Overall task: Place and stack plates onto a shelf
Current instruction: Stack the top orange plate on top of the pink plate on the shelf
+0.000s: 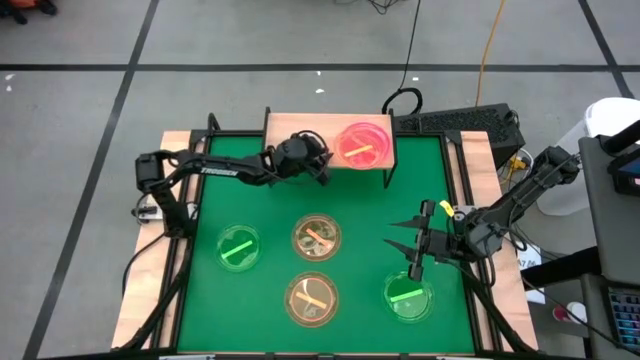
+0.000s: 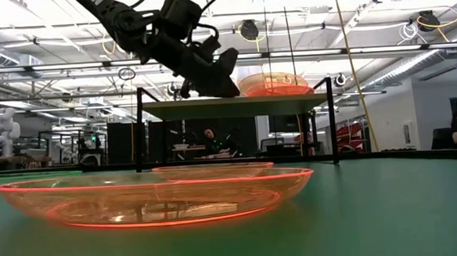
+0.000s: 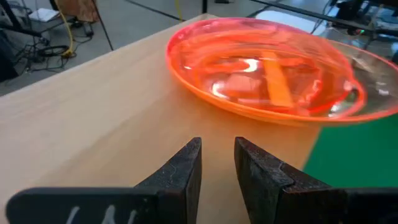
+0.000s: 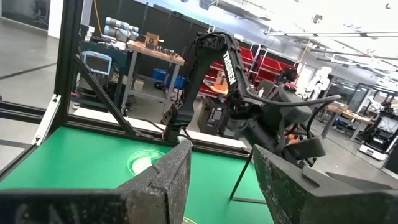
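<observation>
left gripper (image 1: 322, 168): held over the bare left half of the shelf (image 1: 285, 128); its fingers (image 3: 180, 171) are seen nearly closed, a narrow gap between them, nothing held.
pink plate (image 1: 363, 143): seated on the right half of the shelf, at about 3 o'clock from the left gripper and just beside it; not touched by it.
left green plate (image 1: 238, 247): laid on the green mat (image 1: 350, 220), at about 7 o'clock from the left gripper; judged the nearest loose plate for the left arm.
amber plates: one (image 1: 317, 237) at the mat's centre, one (image 1: 311, 299) directly at 6 o'clock from it; both lie between the two arms.
right gripper (image 1: 416, 266): poised over the mat's right side, fingers spread wide and empty, pointing toward 9 o'clock.
right green plate (image 1: 408, 295): at 6 o'clock from the right gripper, just beside its fingertips; no contact is seen.
deciding relation: the right gripper is far nearer this plate than the left; the plate's stripe is laid roughly 8-to-2 o'clock, though the round rim is judged graspable from any side.
task state: one plate is seen shelved, four left on the mat.
</observation>
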You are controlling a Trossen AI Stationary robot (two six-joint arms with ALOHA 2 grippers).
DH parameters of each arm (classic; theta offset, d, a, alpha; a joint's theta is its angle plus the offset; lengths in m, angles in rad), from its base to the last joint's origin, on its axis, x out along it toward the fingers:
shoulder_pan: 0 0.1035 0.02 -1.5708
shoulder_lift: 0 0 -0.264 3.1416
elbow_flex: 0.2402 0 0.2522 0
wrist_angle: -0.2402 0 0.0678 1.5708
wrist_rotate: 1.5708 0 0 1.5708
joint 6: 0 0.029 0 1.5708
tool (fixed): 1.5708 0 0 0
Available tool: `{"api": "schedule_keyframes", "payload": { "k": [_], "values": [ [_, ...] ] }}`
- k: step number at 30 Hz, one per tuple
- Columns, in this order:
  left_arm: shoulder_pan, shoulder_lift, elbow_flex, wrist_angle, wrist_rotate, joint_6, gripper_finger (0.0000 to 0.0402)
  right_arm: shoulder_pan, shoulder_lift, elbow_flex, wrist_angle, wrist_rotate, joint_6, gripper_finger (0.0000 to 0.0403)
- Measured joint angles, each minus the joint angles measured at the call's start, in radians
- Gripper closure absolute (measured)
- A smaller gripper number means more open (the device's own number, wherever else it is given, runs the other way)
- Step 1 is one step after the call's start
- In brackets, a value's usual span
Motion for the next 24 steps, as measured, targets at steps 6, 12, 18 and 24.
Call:
{"api": "schedule_keyframes", "payload": {
  "k": [6,12,18,24],
  "values": [
    [-0.031,-0.015,0.0,0.038,0.002,0.007,0.03,0.0,0.0,0.0,0.001,0.0,-0.002,0.0248],
    [-0.046,-0.014,0.0,0.111,0.003,0.017,0.03,0.0,0.0,0.0,0.002,0.0,-0.001,0.0248],
    [-0.04,-0.014,0.001,0.116,-0.059,0.032,0.03,0.0,0.0,0.0,0.002,0.0,0.0,0.0248],
    [-0.023,-0.014,0.001,0.112,-0.068,0.009,0.03,0.0,0.0,0.0,0.002,0.0,-0.001,0.0248]
  ]
}}
